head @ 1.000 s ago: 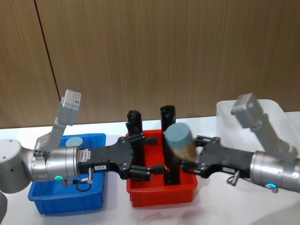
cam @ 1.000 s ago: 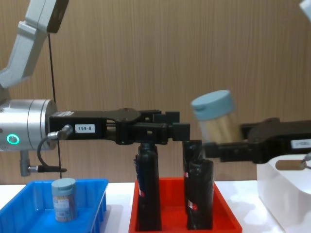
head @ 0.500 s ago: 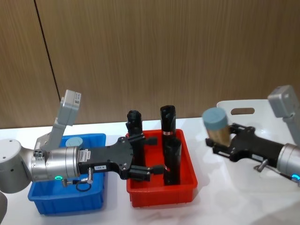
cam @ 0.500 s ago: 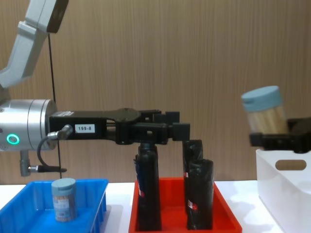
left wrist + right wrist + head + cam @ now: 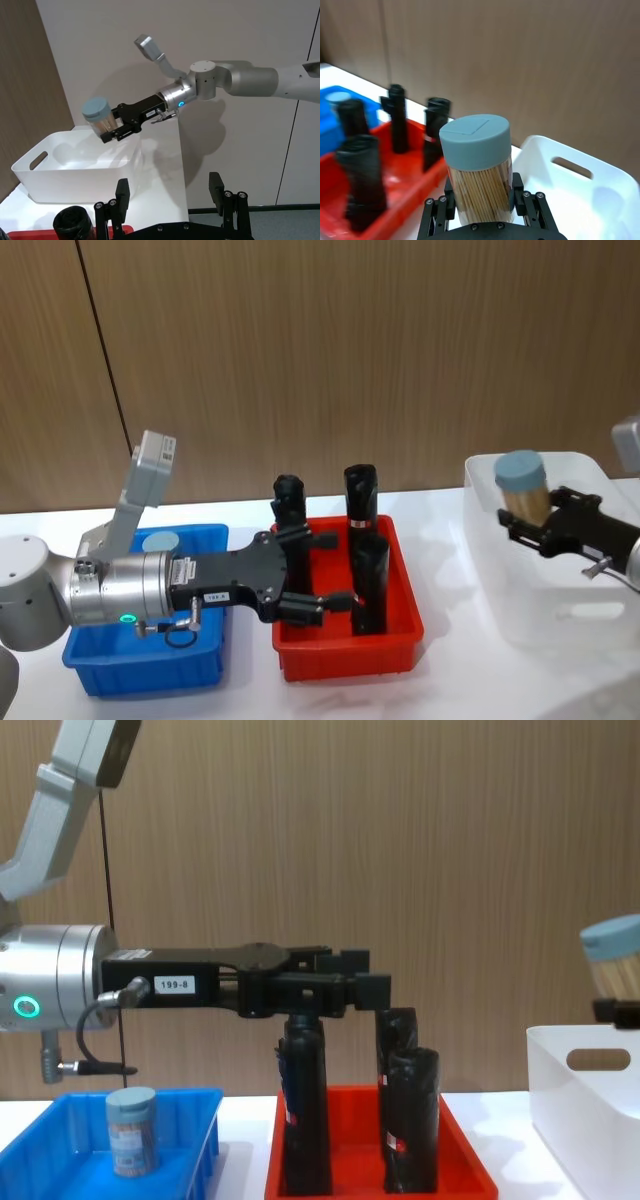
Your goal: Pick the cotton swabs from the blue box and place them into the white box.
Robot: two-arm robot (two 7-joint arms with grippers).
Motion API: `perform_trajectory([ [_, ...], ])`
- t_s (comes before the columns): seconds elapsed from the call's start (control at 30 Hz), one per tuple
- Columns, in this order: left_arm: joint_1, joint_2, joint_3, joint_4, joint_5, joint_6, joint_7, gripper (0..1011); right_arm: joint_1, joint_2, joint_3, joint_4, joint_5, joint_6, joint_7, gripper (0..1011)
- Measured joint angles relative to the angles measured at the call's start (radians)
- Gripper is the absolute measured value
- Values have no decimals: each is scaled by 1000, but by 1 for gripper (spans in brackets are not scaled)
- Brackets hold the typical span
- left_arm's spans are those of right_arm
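Wood-panel wall behind, white worktop (image 5: 450, 685) below.

Head view: my right gripper (image 5: 522, 522) is out over the white box (image 5: 540, 612). Its jaws are clamped on a cotton-swab jar (image 5: 523, 483), upright, lid up, above the box's left part & not touching it. My left gripper (image 5: 320, 571) hangs level over the red tray (image 5: 350, 658) among the black rolls (image 5: 368, 585), jaws spread, nothing in them. Blue box (image 5: 150, 677) sits far left w/ a second swab jar (image 5: 158, 541) inside.

Left wrist view: right gripper (image 5: 114, 133) holds the jar (image 5: 96, 111) above the white box (image 5: 75, 186). My own left fingers (image 5: 216, 186) stand wide apart.

Right wrist view: jar (image 5: 477, 165) pinched on both sides, sticks showing thru the clear wall. White box (image 5: 580, 200) is just beyond it; red tray (image 5: 410, 192) & rolls (image 5: 364, 170) lie to the other side.

Chest view: jar (image 5: 615, 958) at the right edge, higher than the white box (image 5: 585, 1130). Second swab jar (image 5: 132, 1130) stands upright in the blue box (image 5: 60, 1160).
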Motion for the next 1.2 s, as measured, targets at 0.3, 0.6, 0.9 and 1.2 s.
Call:
perform_trajectory([
  [0.3, 0, 0, 0, 0, 0, 0, 0, 1004, 82, -29, -10, 149, -66, -4, -30, 642],
  [0.6, 0, 0, 0, 0, 0, 0, 0, 1004, 154, -62, -34, 287, -126, -19, -36, 642],
  [0.9, 0, 0, 0, 0, 0, 0, 0, 1004, 193, -82, -46, 358, -154, -31, -42, 829],
  [1.2, 0, 0, 0, 0, 0, 0, 0, 1004, 210, -87, -48, 382, -166, -39, -49, 1002],
])
